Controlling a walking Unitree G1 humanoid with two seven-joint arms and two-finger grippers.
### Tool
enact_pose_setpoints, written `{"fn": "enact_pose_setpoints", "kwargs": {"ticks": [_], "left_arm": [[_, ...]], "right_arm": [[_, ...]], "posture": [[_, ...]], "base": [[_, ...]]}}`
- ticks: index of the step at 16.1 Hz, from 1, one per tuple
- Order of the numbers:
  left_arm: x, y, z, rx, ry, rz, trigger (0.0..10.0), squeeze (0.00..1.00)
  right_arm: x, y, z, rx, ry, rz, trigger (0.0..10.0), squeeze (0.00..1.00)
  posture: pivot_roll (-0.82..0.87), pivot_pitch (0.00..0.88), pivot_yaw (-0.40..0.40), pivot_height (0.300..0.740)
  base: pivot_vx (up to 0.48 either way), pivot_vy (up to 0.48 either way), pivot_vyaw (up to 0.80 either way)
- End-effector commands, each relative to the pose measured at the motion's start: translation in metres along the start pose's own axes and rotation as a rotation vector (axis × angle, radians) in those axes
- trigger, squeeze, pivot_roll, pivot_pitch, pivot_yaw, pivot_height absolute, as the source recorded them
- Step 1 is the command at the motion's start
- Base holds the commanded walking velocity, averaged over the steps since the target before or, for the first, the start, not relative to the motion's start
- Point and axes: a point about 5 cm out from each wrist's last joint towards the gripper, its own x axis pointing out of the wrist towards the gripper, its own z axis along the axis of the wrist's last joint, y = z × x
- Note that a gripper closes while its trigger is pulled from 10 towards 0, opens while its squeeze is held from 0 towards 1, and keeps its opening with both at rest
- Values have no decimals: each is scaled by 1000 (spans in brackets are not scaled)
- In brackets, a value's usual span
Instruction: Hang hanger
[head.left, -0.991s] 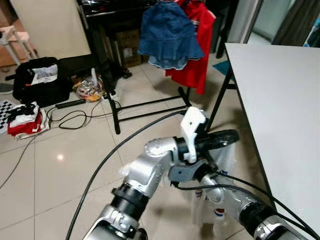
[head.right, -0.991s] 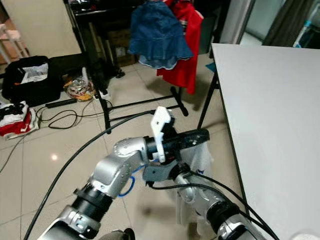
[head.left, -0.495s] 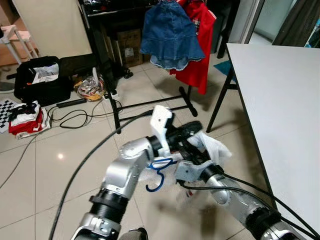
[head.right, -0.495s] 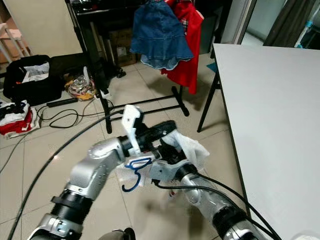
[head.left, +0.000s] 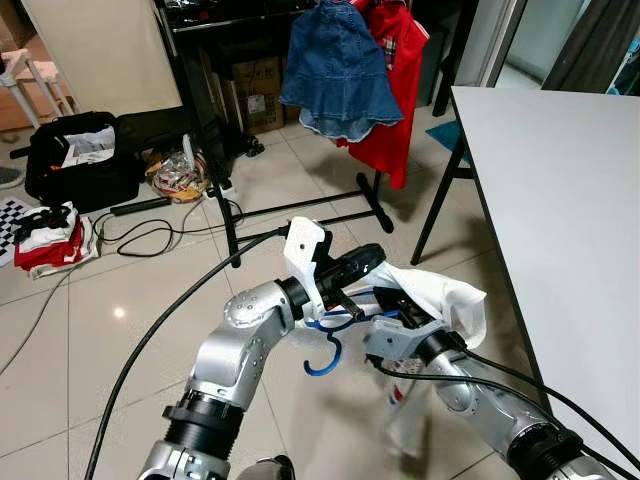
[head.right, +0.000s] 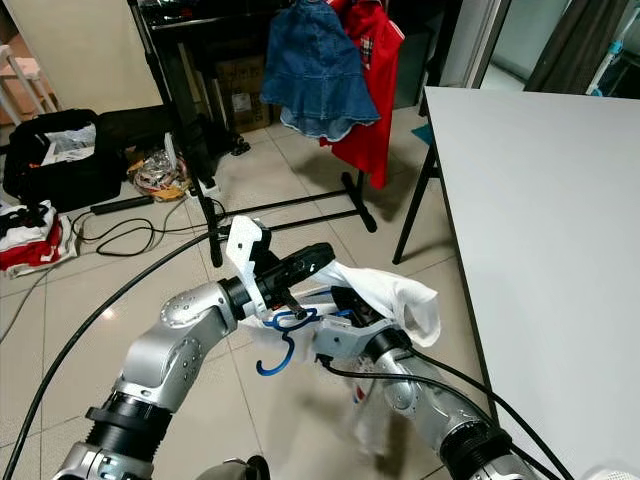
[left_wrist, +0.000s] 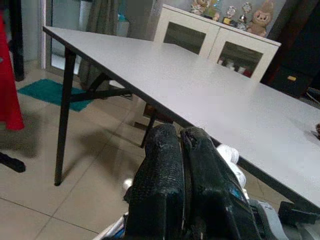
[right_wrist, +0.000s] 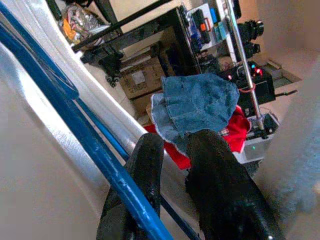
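Right wrist view, right gripper (right_wrist: 172, 145) clamped on blue hanger (right_wrist: 90, 150), left gripper (left_wrist: 180, 142) fingers pressed together, white garment (head.left: 445, 295) draped.

The tiled floor (head.left: 120, 330) carries a black suitcase (head.left: 80, 160) (lying open) and folded clothes (head.left: 45, 235). A black cable (head.left: 150, 235) trails nearby.

No legible txt, labels or nos. anywhere.

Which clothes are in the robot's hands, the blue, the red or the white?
The white garment, draped on the blue hanger between both end effectors. The blue denim skirt and red garment hang on the rack.
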Motion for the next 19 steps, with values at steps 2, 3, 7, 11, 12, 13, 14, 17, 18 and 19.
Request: {"fn": "enact_pose_setpoints", "kwargs": {"ticks": [2, 3, 7, 11, 12, 13, 14, 17, 18, 19], "left_arm": [[4, 2, 22, 100, -68, 13, 10000, 0], [5, 2, 25, 110, -78, 9, 10000, 0], [-2, 0, 25, 107, -104, 16, 10000, 0], [-7, -8, 17, 82, -112, 29, 10000, 0], [-7, -10, 17, 79, -123, 34, 10000, 0], [-8, -11, 16, 82, -124, 37, 10000, 0], [-8, -13, 14, 101, -122, 46, 10000, 0], [-7, -15, 12, 132, -124, 57, 10000, 0], [-6, -14, 13, 139, -127, 68, 10000, 0], [-5, -12, 14, 151, -128, 86, 10000, 0]], "right_arm": [[-2, 1, 3, -9, -22, -5, 10000, 0], [-2, 1, 3, -17, -11, -10, 10000, 0], [-8, -2, -11, -20, 79, -53, 10000, 0], [-8, -11, -22, -55, 154, -116, 10000, 0], [-6, -15, -23, -59, 167, -141, 10000, 0], [-5, -16, -23, -61, 166, -148, 10000, 0], [-3, -19, -21, -67, 155, -160, 10000, 0], [0, -19, -13, -47, 104, -169, 10000, 0], [1, -16, -7, -51, 69, -152, 10000, 0], [2, -14, -3, -50, 52, -143, 10000, 0]], "posture": [[66, 83, 41, 740], [65, 83, 42, 740], [59, 84, 48, 740], [64, 86, 43, 740], [66, 86, 42, 740], [68, 85, 41, 740], [70, 85, 39, 740], [73, 85, 37, 740], [73, 85, 37, 740], [72, 86, 37, 740]], "base": [[0, 0, 0], [0, 0, 0], [0, 0, 0], [0, 0, 0], [0, 0, 0], [0, 0, 0], [0, 0, 0], [0, 0, 0], [0, 0, 0], [0, 0, 0]]}}
